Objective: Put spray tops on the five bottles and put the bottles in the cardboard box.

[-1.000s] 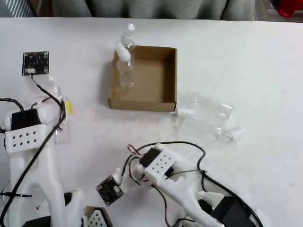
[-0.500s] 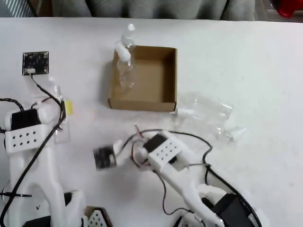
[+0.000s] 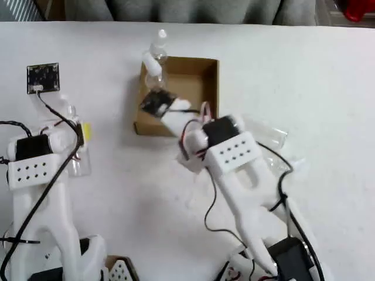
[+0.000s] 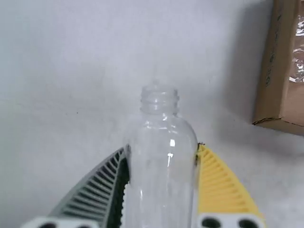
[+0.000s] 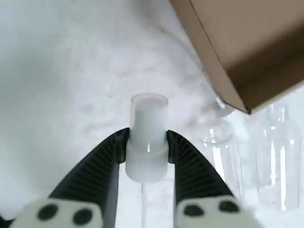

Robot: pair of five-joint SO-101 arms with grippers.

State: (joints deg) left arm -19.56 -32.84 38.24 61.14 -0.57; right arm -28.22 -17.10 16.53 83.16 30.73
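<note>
Black ribbed fingers (image 5: 102,161) of my right gripper (image 5: 147,140) are clamped on a white spray top (image 5: 148,114), its clear cap pointing away from my wrist. A second ago this arm sat low at the near edge of the counter (image 3: 304,58); it has since swung forward, and its wrist now hangs over the near wall of the cardboard box (image 3: 202,88). Two uncapped clear bottles (image 5: 275,156) lie just beside the box's corner. My left gripper (image 4: 161,161) has not moved and is closed on an open-necked bottle (image 4: 160,123). A capped bottle (image 3: 153,61) leans at the box's far corner on my left side.
</note>
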